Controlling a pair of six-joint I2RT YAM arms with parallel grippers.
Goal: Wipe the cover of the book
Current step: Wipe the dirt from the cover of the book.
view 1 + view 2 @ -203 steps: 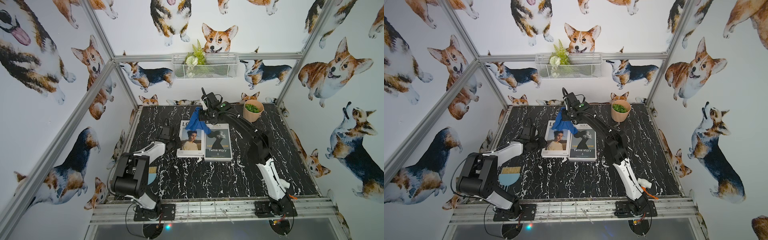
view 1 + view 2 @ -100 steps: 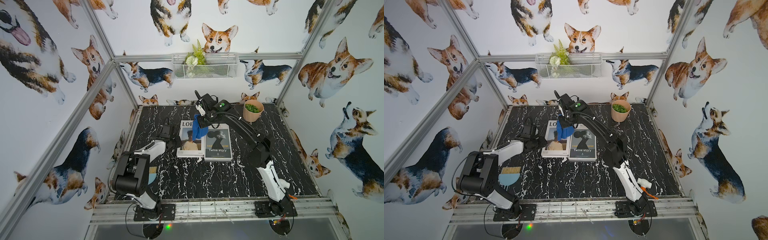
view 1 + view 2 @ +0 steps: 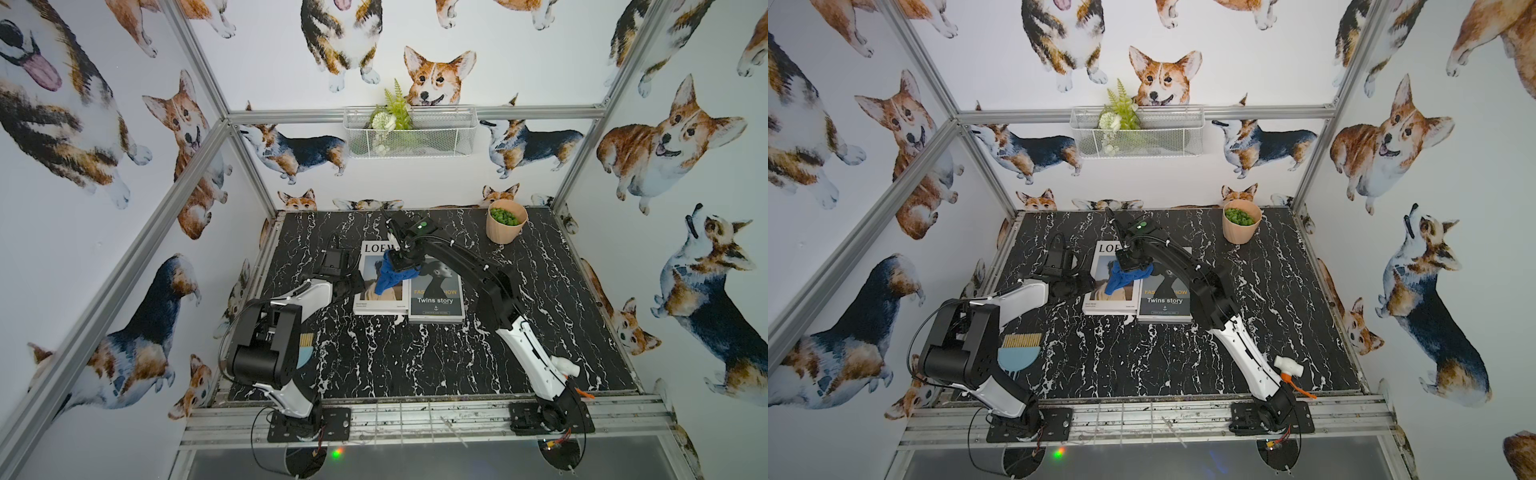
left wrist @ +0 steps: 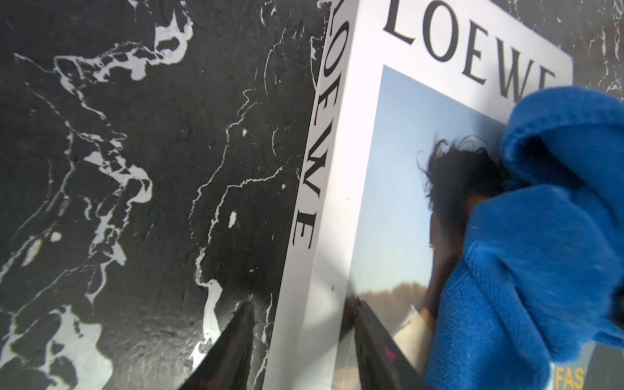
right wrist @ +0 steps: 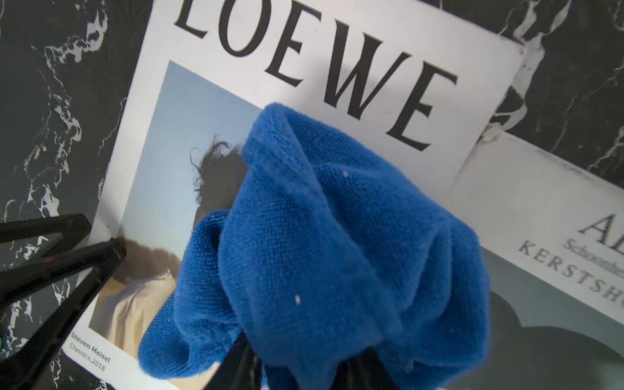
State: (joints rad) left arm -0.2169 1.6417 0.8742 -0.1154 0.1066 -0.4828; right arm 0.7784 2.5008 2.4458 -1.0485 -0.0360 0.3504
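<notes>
White LOEWE book (image 3: 380, 286), portrait cover, flat on the tabletop (image 3: 415, 353). Left tool (image 4: 300, 341) clamps its left edge; right tool (image 5: 304, 368) grips a bunched blue cloth (image 5: 331, 256) resting on the cover.

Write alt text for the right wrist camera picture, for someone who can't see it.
A bunched blue cloth lies on the white LOEWE book, hiding much of its cover photo. A second book lies beside it on the black marble table, and the left gripper's black fingers straddle the LOEWE book's edge.

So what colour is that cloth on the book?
Bright blue cloth, best seen in the right wrist view.
</notes>
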